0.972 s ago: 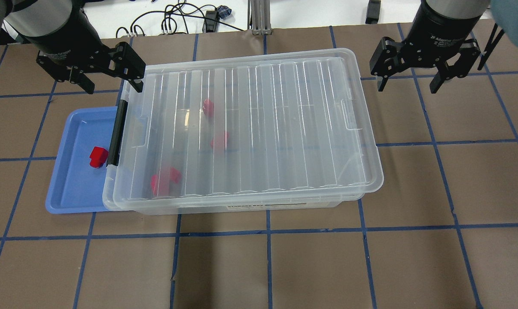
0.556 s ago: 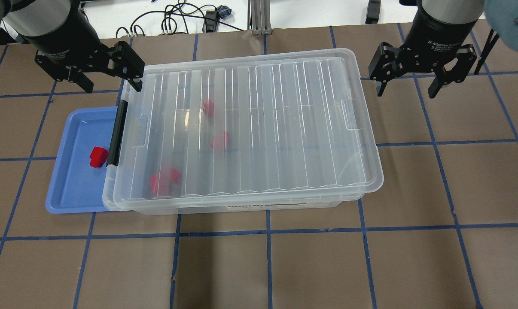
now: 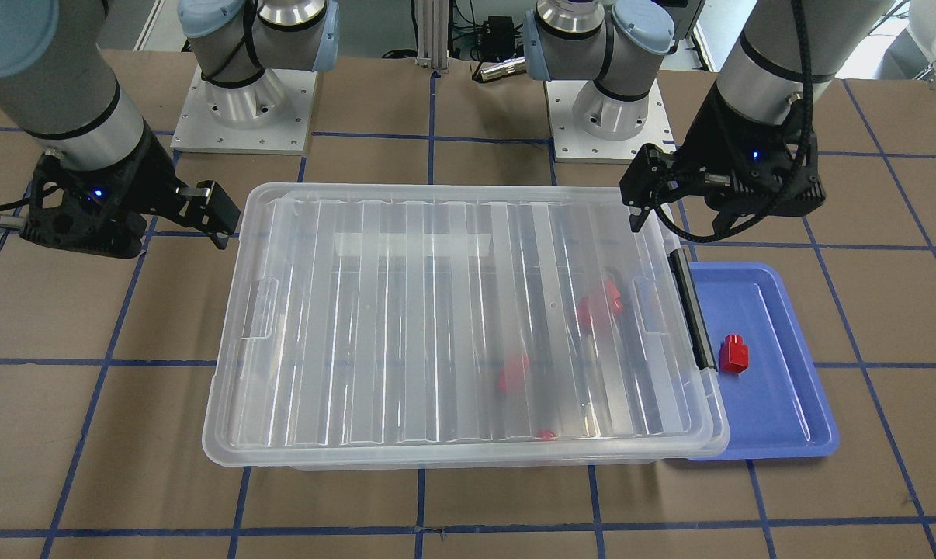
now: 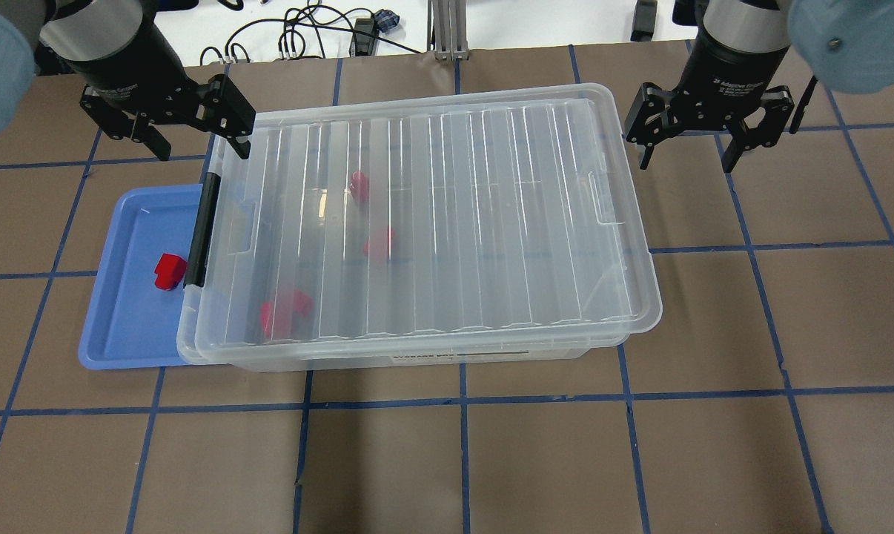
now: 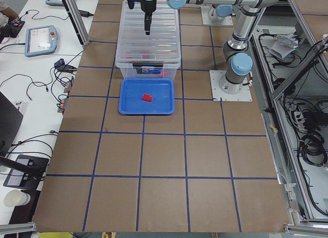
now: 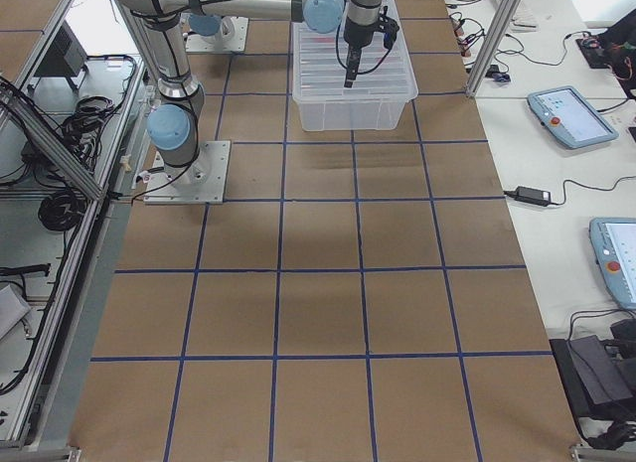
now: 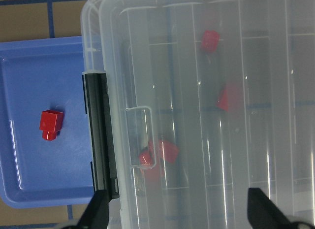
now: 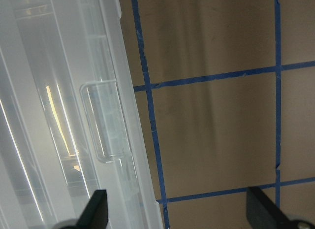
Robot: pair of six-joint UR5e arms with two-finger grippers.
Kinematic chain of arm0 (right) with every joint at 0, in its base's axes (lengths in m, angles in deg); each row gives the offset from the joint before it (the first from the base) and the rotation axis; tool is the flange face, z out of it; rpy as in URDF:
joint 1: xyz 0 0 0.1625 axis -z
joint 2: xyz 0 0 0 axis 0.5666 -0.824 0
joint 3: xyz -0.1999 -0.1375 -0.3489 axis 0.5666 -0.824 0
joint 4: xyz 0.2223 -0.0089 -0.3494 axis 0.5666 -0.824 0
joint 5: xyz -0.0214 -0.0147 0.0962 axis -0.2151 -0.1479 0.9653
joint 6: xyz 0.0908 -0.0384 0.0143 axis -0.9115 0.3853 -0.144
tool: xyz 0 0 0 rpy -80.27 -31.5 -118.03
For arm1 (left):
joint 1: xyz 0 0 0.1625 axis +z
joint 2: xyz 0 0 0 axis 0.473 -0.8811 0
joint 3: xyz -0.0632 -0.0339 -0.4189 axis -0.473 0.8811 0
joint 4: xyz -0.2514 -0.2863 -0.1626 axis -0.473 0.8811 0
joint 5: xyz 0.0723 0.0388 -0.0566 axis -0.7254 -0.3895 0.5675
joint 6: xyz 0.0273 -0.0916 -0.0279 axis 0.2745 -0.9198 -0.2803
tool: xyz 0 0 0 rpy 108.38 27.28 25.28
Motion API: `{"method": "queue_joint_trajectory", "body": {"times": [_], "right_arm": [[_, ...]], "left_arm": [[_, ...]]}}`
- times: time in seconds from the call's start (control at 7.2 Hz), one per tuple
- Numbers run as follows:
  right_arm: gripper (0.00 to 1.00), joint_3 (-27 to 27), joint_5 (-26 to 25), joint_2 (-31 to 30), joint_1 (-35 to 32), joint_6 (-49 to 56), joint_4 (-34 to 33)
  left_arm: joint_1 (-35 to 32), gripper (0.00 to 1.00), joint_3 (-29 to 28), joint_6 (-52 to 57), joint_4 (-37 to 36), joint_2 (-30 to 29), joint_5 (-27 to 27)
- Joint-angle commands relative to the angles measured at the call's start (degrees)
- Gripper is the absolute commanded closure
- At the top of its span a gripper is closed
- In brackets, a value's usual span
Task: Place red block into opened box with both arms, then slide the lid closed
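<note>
At the left edge of the overhead view, the small glossy red plastic block [image 4: 170,270] is lying in a shallow blue plastic tray [image 4: 121,326], just beside the black-barred end of the large translucent plastic box [image 4: 491,354]. The box is being covered almost wholly by the ribbed clear plastic lid [image 4: 454,222]. The left pincer [image 4: 202,152] and the right pincer [image 4: 684,165] are being held spread and empty near the box's upper corners. The block is being judged light, stiff and slippery, best pinched across its flat sides. Bare counter [image 4: 773,319] is being left open at right for sliding.
</note>
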Motion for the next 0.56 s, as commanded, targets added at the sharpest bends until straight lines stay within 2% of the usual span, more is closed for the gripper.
{"method": "queue_joint_trajectory", "body": {"times": [0.0, 0.14, 0.28, 0.42], "right_arm": [[0.00, 0.1, -0.4, 3.3, 0.0, 0.0, -4.0], [0.00, 0.1, -0.3, 4.2, 0.0, 0.0, -4.6], [0.00, 0.1, -0.2, 6.8, -0.1, 0.1, -5.3], [0.00, 0.0, 0.0, 8.5, 0.0, 0.0, -7.7]], "left_arm": [[3.9, 0.00, 1.1, 0.2, 0.8, -1.8, 0.4], [5.4, 0.00, 2.5, 0.5, 0.3, -1.9, 0.0], [6.1, 0.00, 5.3, 5.0, -2.5, -1.9, -2.9], [7.6, 0.00, 8.8, 11.6, -9.6, -2.1, -3.4]]}}
